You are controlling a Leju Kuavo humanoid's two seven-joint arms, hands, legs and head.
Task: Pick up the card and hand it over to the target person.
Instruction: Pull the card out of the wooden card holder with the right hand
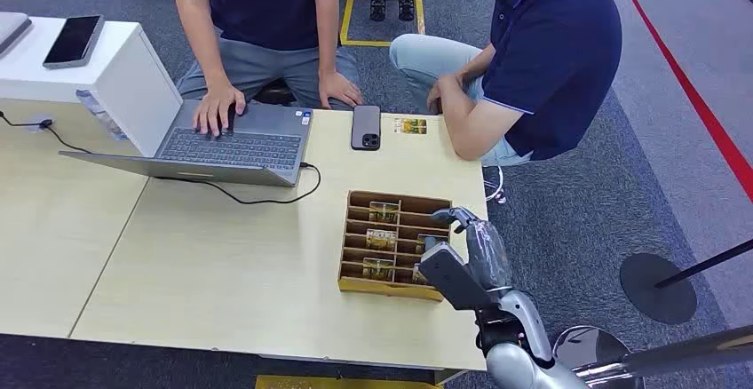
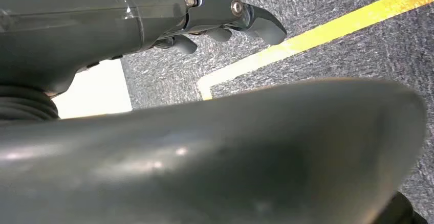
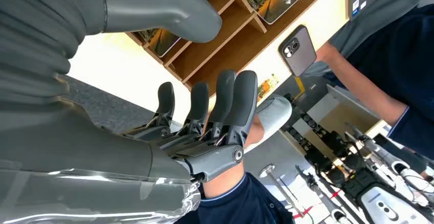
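Reach step: right hand (image 1: pixel 462 251), fingers spread and empty, is held over the box (image 1: pixel 391 243); a card (image 1: pixel 383 212) needs pinching next.

The head camera looked down over the table (image 1: pixel 222 265). The right wrist camera sat close behind its hand (image 3: pixel 204 116), sharing the box (image 1: pixel 391 242) and phone (image 1: pixel 366 127). The left wrist camera faced carpet (image 2: pixel 327 4).

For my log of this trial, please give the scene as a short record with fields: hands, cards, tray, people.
right hand: open, fingers spread, over the right edge of the tray, holding nothing
left hand: hangs over the carpet, holding nothing
tray: wooden divided tray on the table
cards: several lie in tray compartments; one card beside the phone
people: two sit behind the table
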